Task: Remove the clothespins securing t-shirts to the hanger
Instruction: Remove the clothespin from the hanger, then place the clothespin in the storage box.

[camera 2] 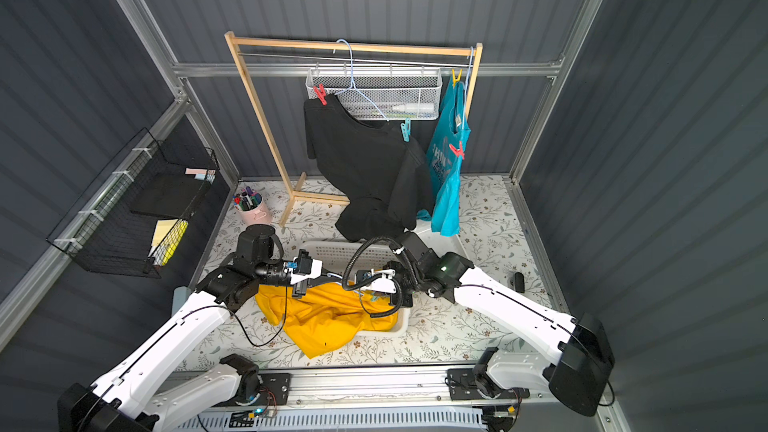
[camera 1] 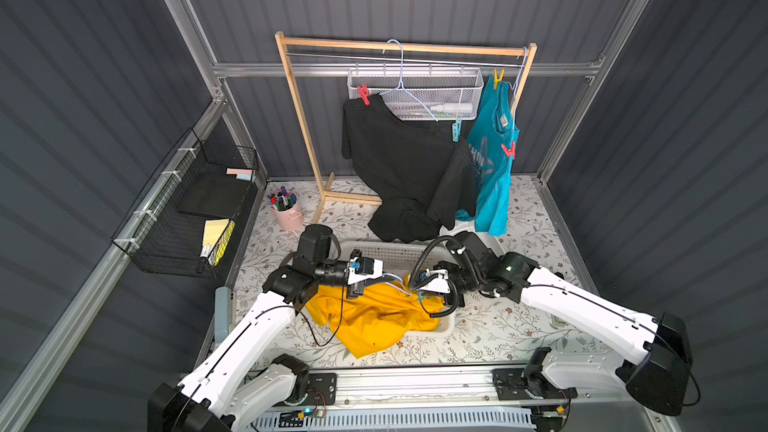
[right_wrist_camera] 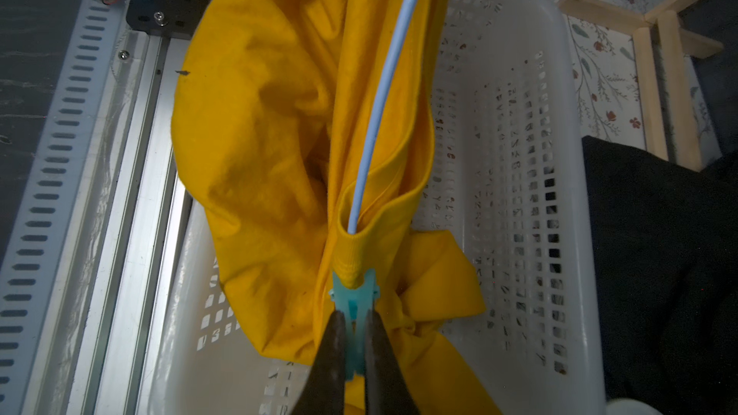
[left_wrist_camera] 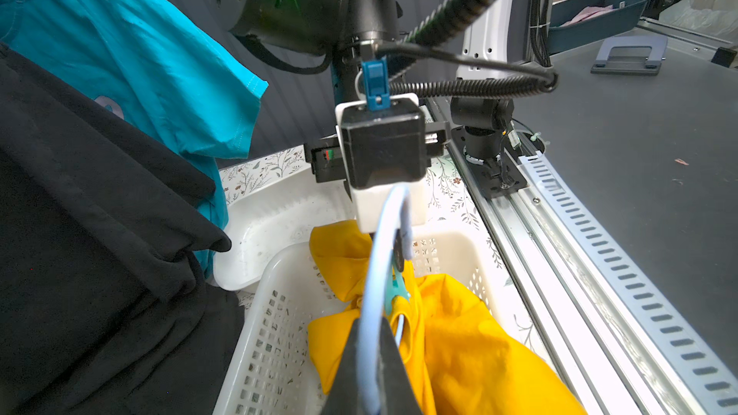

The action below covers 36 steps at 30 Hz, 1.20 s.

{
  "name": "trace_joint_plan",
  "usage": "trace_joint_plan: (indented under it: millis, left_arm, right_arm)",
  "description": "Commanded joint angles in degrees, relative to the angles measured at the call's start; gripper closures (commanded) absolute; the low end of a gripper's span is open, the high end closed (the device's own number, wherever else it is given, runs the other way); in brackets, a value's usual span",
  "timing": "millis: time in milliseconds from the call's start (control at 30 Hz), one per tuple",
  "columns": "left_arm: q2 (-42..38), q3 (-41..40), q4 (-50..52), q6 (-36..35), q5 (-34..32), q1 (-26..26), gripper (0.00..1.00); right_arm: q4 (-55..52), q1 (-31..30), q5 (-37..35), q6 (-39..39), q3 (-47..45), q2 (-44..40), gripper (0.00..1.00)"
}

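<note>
The mustard-yellow t-shirt (camera 1: 374,322) hangs half into the white basket (camera 1: 386,251) on a light blue hanger (left_wrist_camera: 379,257). My left gripper (left_wrist_camera: 373,325) is shut on the hanger's wire. My right gripper (right_wrist_camera: 353,319) is shut on a teal clothespin (right_wrist_camera: 354,301) clamped on the yellow collar (right_wrist_camera: 349,257). On the rack, the black t-shirt (camera 1: 399,160) carries a red clothespin (camera 1: 363,94) and a teal clothespin (camera 1: 456,128). The teal t-shirt (camera 1: 494,160) carries a yellow clothespin (camera 1: 498,78) and a red clothespin (camera 1: 509,150).
The wooden rack (camera 1: 299,118) stands at the back with a white mesh basket (camera 1: 415,93) hung on the wall rail behind it. A pink cup of pens (camera 1: 286,211) sits left of the rack's foot. A black wire shelf (camera 1: 187,209) hangs on the left wall.
</note>
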State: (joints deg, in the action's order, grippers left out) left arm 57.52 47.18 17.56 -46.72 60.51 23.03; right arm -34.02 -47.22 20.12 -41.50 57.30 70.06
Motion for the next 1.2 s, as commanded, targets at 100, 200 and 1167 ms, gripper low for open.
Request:
trace_joint_plan:
  millis: [100,200,1167]
  left_arm:
    - [-0.92,-0.16,0.10,0.93,0.88,-0.11,1.00]
    - [-0.77,-0.05,0.19,1.85,0.33,-0.09,1.00]
    - [0.93,-0.09,-3.06,8.14,-4.10,-0.09,1.00]
  right_arm:
    - [1.35,0.09,-3.92,3.06,-2.20,-5.83,0.93]
    - [3.17,0.11,-6.16,5.90,-3.64,-8.87,0.93]
    - [-6.90,10.29,-54.32,50.96,0.33,-7.50,0.50]
